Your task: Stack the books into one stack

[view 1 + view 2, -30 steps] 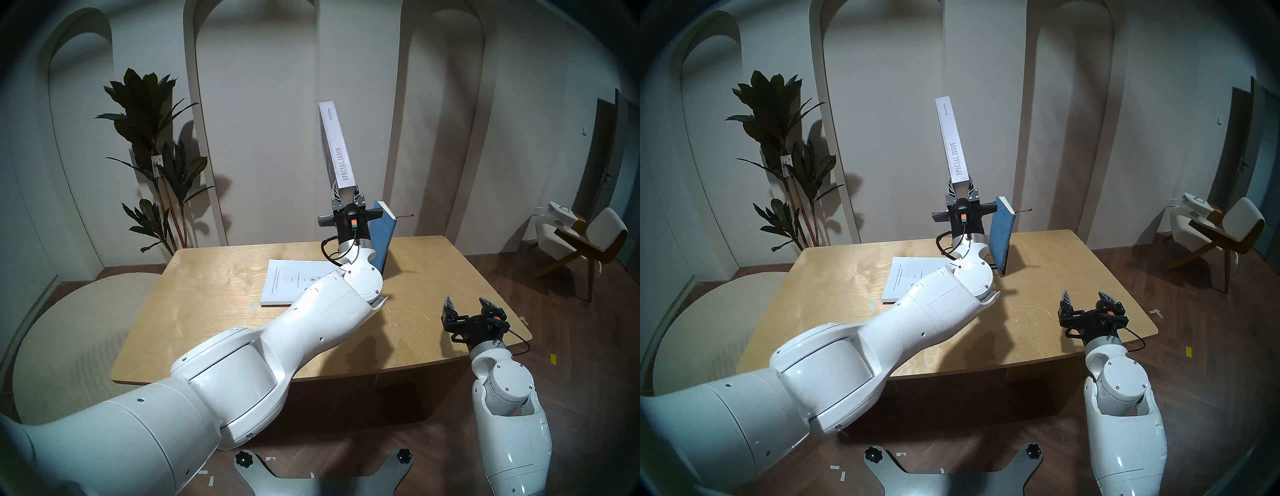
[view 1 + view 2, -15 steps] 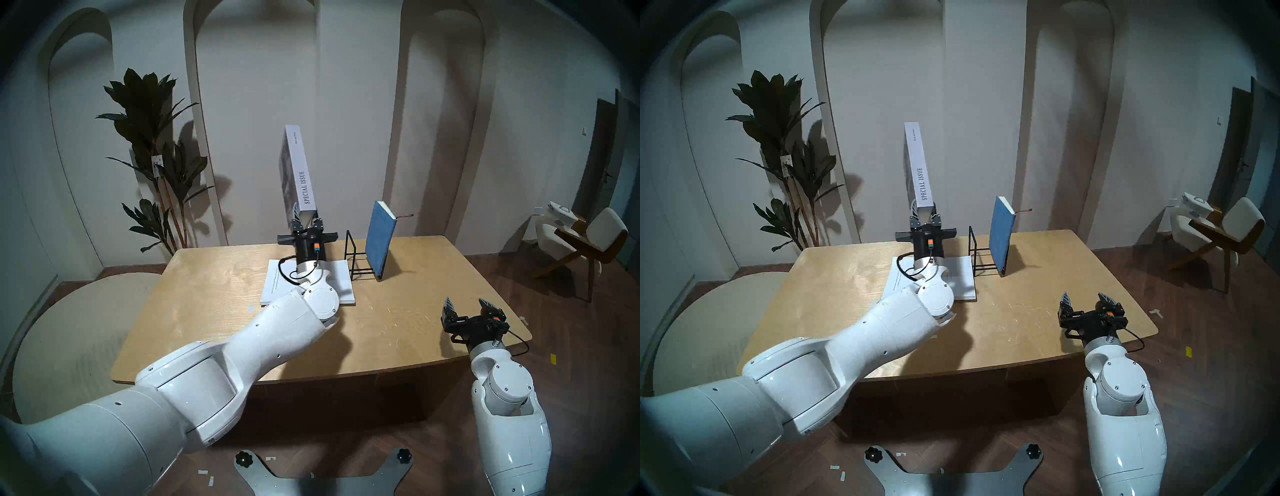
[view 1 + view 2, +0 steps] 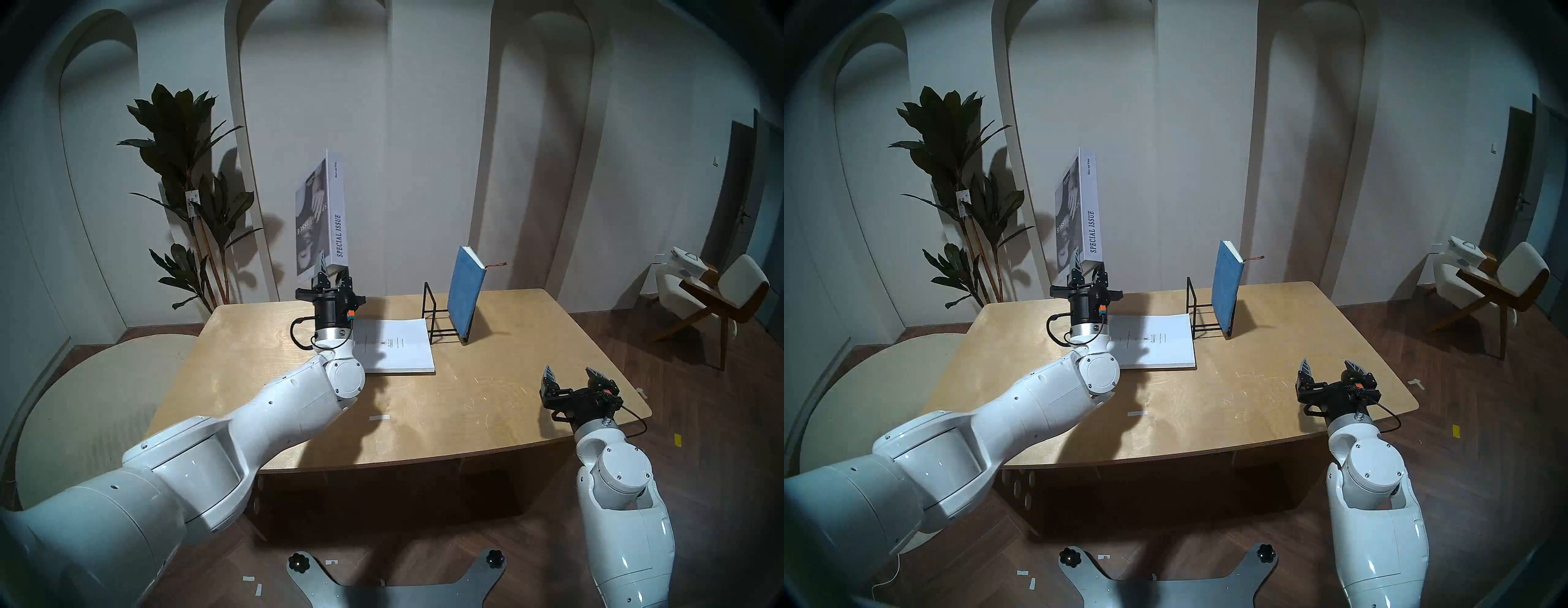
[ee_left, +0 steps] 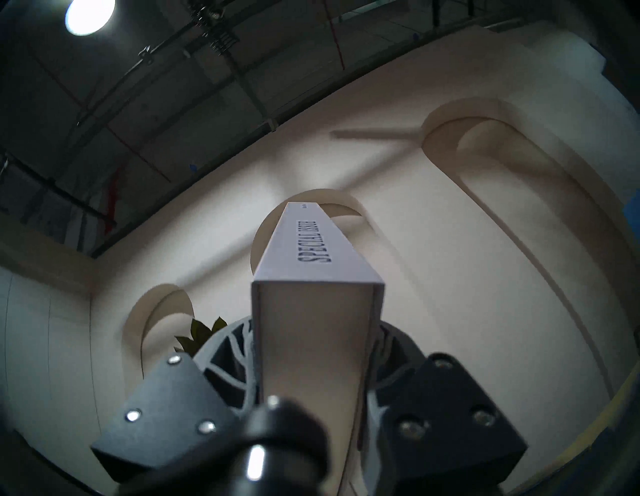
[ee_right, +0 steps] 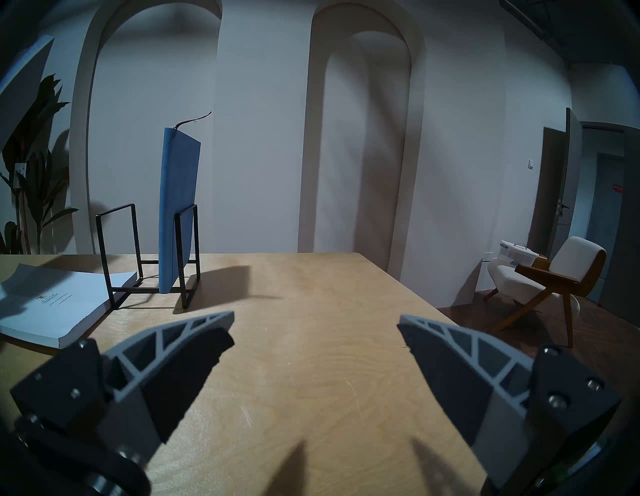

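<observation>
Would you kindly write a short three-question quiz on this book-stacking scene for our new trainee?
1. True or false: the left gripper is shut on the grey book.
2. Where does the blue book stand? A) flat on the table B) upright in the black wire rack C) on the white book
3. Fill in: the right gripper is ____ and holds nothing.

Key: 1 true; 2 B; 3 open.

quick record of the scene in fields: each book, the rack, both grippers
grey book: upright in the air, clamped at its lower end
white book: flat on the table
blue book: standing in the black wire rack
left gripper: shut on the grey book
right gripper: open, empty, near the table's right edge
</observation>
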Controlling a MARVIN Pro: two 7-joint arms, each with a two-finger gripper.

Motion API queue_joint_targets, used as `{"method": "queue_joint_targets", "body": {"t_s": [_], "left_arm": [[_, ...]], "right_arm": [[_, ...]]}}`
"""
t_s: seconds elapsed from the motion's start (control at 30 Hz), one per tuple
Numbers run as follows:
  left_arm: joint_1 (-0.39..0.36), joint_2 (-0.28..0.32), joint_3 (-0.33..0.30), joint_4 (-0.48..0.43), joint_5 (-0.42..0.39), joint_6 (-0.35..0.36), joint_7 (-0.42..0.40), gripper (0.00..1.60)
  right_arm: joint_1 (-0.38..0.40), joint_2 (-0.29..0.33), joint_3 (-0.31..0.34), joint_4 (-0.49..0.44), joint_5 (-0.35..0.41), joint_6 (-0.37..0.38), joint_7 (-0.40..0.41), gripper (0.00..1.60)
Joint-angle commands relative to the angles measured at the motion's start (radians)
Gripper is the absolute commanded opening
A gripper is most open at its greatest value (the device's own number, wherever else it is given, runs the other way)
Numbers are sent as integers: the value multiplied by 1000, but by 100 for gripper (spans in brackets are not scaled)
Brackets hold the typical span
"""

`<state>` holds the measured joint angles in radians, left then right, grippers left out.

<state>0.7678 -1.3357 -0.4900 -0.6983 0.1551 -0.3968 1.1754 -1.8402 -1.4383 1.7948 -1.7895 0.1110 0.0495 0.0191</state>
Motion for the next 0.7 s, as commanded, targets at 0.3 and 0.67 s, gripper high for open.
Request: {"method": "queue_joint_targets", "body": {"t_s": [0.3,0.67], "left_arm": [[4,159,188,-11,290,148,70,0],[-4,277,370,-18,548,276,83,0]], "right_arm": [[11,7,-1,-13,3,-6,-3,160],[13,12,-4,-16,6,-8,-7,160]]}}
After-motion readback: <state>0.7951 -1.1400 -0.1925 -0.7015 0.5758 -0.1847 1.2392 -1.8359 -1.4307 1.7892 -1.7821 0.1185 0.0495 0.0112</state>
